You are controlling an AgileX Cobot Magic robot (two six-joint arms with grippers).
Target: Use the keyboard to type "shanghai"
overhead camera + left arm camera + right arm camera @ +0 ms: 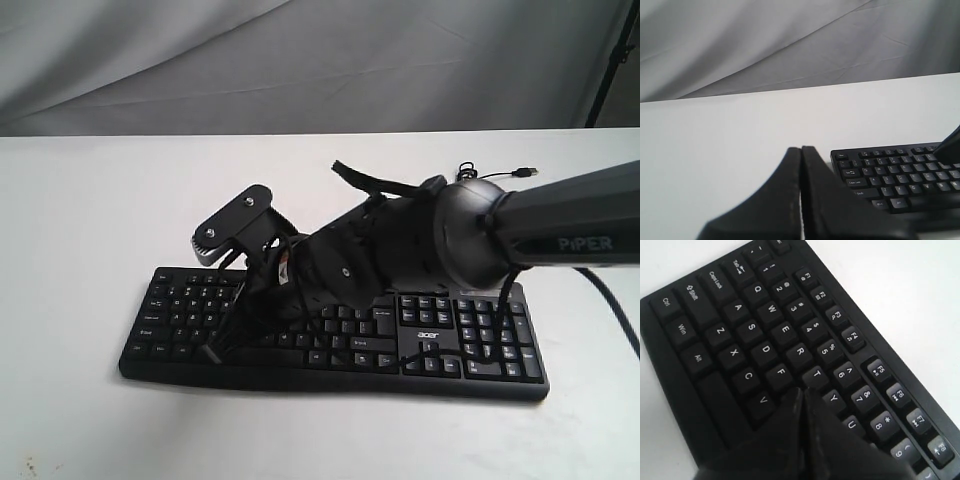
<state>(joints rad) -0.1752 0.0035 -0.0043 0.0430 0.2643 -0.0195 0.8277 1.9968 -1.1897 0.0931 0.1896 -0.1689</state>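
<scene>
The long black keyboard (470,345) lies across the white table, its number pad at the right end. My right arm reaches across it from the right. My right gripper (215,352) is shut and holds nothing, and its tip points down into the letter rows. In the right wrist view the joined fingertips (802,390) sit where the G key lies, between F, T, Y and V on the keyboard (755,330). My left gripper (801,148) is shut and holds nothing, over bare table beside the Esc end of the keyboard (900,175). It does not show in the exterior view.
The keyboard's thin USB cable (495,172) curls on the table behind the number pad. A grey cloth backdrop (300,60) hangs behind the table, with a dark stand leg (610,60) at the far right. The table (80,220) is white.
</scene>
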